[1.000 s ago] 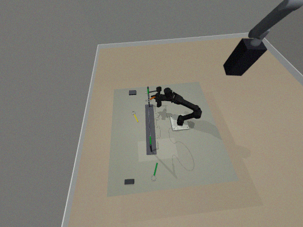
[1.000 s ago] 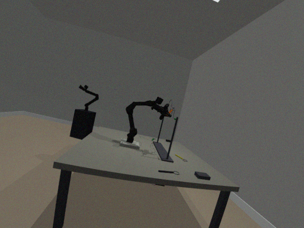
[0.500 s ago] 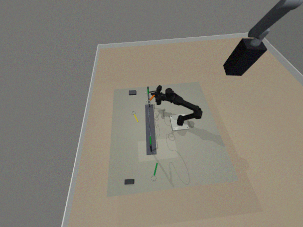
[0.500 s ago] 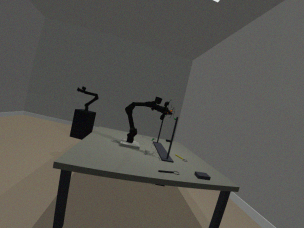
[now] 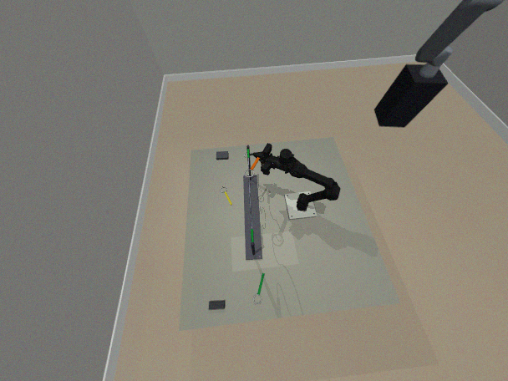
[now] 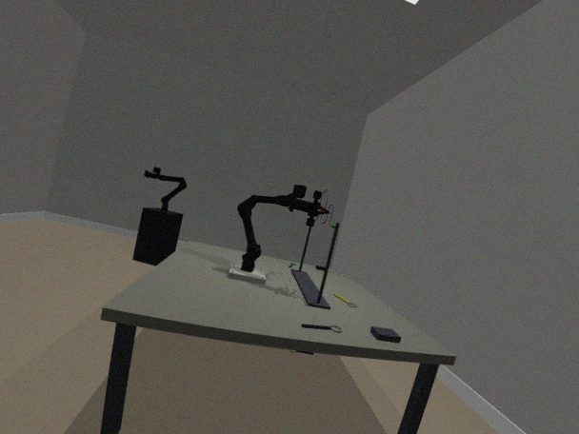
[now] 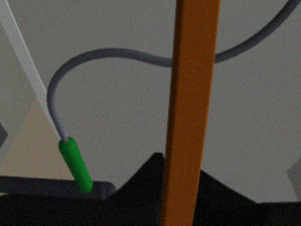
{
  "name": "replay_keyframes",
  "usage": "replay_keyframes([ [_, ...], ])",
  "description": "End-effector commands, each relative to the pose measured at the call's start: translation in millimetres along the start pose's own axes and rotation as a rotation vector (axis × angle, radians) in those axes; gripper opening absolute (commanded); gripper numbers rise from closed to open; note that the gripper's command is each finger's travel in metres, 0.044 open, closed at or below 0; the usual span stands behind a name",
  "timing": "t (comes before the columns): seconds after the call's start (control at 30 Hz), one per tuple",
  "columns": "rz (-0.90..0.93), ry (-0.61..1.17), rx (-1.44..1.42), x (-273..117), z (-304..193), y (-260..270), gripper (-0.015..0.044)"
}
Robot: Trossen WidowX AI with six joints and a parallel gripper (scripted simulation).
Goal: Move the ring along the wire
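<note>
The orange handle (image 5: 255, 163) (image 6: 324, 210) (image 7: 190, 109) is held in my gripper (image 5: 259, 157) (image 7: 164, 161), which is shut on it, high above the base. The thin ring (image 5: 249, 173) at the handle's end appears around the grey wire (image 5: 251, 200) (image 7: 111, 53) in the top view; exact clearance is too small to tell. The ring is out of the wrist view. One green part (image 5: 248, 153) (image 6: 334, 226) (image 7: 75, 165) joins a post (image 6: 329, 259) (image 7: 40, 185) near my gripper. The other green part (image 5: 252, 236) is by the far post (image 5: 253, 249) (image 6: 305, 247).
The wire stands over a dark base (image 5: 252, 213) (image 6: 309, 286). On the table lie a yellow-handled ring (image 5: 228, 198) (image 6: 341, 299), a green-handled ring (image 5: 261, 284) (image 6: 291, 265), a black-handled ring (image 6: 315, 326) and dark blocks (image 5: 222, 155) (image 5: 216, 305) (image 6: 386, 334).
</note>
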State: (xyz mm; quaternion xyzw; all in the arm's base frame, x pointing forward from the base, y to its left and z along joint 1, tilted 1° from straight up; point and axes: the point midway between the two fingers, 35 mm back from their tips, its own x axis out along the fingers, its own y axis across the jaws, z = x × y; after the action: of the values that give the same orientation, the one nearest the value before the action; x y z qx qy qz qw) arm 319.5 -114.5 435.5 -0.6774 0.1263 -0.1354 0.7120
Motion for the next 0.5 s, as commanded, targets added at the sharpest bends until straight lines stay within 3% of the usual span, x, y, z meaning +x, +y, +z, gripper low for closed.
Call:
replay_keyframes([
  [0.0, -0.030, 0.006, -0.054, -0.3, -0.9, -3.3, -0.0150],
  [0.47, -0.063, 0.007, -0.123, 1.2, -3.4, 2.0, -0.0150],
])
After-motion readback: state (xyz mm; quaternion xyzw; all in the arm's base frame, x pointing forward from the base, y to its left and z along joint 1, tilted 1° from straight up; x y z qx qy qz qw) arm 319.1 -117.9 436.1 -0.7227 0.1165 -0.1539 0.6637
